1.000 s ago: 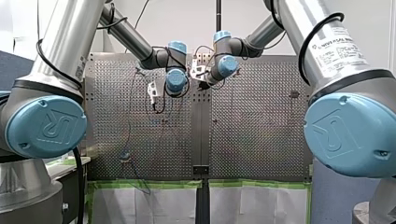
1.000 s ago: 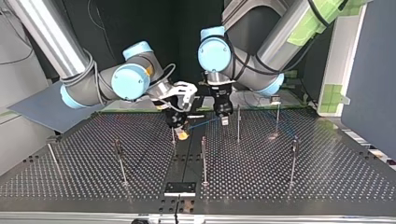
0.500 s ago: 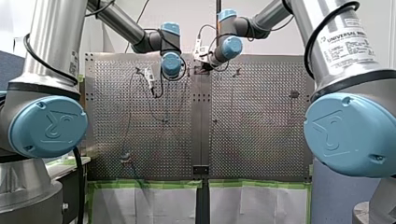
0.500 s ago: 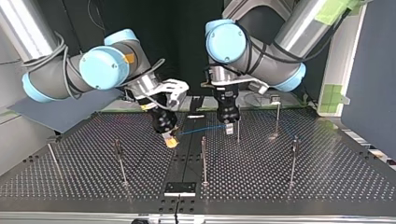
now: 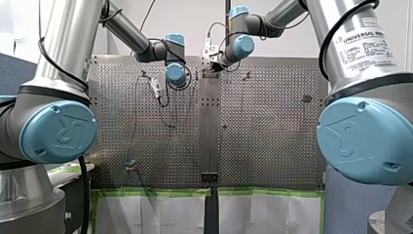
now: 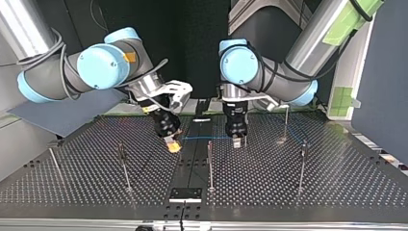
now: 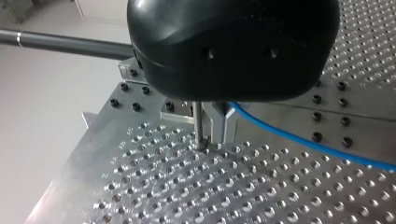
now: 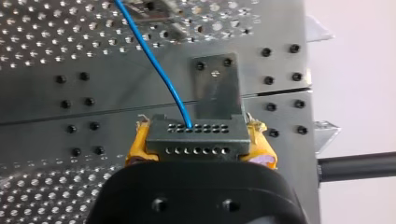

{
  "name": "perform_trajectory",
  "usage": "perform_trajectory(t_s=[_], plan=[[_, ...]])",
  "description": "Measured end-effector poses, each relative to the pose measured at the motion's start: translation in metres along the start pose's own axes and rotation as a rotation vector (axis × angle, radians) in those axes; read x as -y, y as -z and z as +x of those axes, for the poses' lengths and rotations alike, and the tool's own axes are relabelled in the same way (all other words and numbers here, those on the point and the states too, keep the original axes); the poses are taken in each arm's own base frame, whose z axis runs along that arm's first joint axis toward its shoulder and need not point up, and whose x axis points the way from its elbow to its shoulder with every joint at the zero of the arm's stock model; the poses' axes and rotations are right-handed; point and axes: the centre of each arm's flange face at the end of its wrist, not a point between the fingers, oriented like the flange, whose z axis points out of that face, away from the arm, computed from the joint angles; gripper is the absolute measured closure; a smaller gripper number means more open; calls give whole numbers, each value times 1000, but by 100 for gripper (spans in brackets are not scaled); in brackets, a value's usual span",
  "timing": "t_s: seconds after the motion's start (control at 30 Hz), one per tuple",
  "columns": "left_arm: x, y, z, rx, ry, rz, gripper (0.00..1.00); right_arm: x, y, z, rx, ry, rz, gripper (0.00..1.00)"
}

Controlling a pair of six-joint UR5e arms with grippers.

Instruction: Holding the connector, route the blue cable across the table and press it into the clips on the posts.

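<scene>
In the top view my right gripper (image 6: 173, 146) comes in from the left, its yellow pads shut on the grey connector (image 8: 196, 135). The blue cable (image 6: 207, 138) runs almost level from there to my left gripper (image 6: 236, 140), the black one on the view's right. In the left wrist view the metal fingers (image 7: 219, 125) are shut on the cable (image 7: 303, 145), just above the perforated plate and beside a thin post (image 7: 198, 123). In the right wrist view the cable (image 8: 154, 60) leaves the connector's row of holes and runs ahead over the table.
Several thin posts stand on the perforated table (image 6: 337, 183): one beside my left gripper (image 6: 245, 129), one in the middle (image 6: 210, 166), others to the sides (image 6: 302, 166) (image 6: 124, 166). A small black plate (image 6: 185, 194) sits at the near edge.
In the top view both grippers came lower and nearer the camera. My right gripper shifted left with the connector, my left gripper shifted right, and the cable between them now runs level.
</scene>
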Motion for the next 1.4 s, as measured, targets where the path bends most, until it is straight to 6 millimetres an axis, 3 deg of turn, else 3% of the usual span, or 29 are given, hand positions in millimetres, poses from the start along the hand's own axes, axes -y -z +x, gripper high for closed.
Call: perform_trajectory(t_s=[0.3,0.73,1.03,1.4], plan=[[9,-7,-3,23,18,84,100,-2,-6,-6,-4,-2,14,100],[-2,-33,-22,57,23,91,100,-16,-17,-9,-15,-9,24,100],[-2,-57,-5,23,12,129,100,-32,-21,-2,-27,-21,9,100],[-11,-68,-8,12,0,85,100,-53,-24,-2,-29,-27,-19,100]])
